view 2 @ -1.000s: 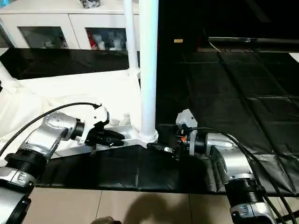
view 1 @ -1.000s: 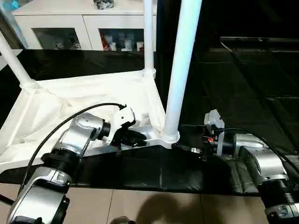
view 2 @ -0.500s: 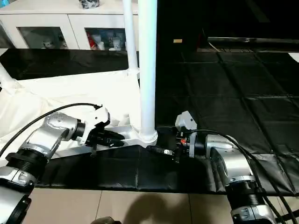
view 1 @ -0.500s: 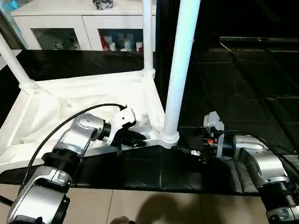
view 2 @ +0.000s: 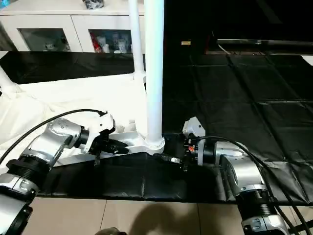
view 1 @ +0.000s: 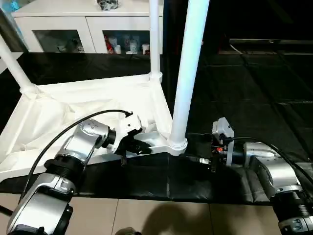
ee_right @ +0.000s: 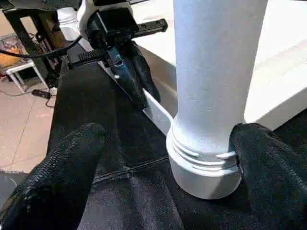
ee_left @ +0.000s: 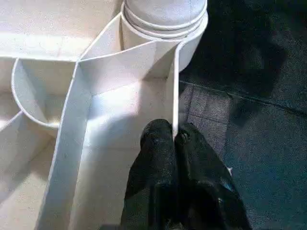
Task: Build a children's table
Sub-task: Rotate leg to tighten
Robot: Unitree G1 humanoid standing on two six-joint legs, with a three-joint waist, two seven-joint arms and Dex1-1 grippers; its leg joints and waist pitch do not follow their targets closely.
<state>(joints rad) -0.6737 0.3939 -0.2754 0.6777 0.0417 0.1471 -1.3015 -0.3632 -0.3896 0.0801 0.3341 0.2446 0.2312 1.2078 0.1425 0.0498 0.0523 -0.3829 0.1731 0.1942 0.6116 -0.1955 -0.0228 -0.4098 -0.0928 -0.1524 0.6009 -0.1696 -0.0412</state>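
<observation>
The children's table lies upside down on a black mat, its ribbed white top (view 1: 73,112) facing up. Three white legs stand in corner sockets: the near one (view 1: 188,73), a far one (view 1: 155,39) and one at the left (view 1: 14,66). My left gripper (ee_left: 173,136) is shut on the top's thin rim wall (ee_left: 175,96), just left of the near leg's socket (ee_left: 163,19). My right gripper (ee_right: 168,139) is open, a black finger (ee_right: 72,158) on either side of the near leg's base (ee_right: 206,163), apart from it.
A white cabinet (view 1: 88,29) with glass-fronted shelves stands behind the table. The black mat (view 1: 254,88) stretches to the right and back. Beige floor tiles (view 1: 146,215) border its near edge. A black cable (view 1: 63,132) loops over my left forearm.
My left gripper's fingers have closed tighter on the rim wall. The right gripper has edged slightly toward the leg's base. The table has not moved.
</observation>
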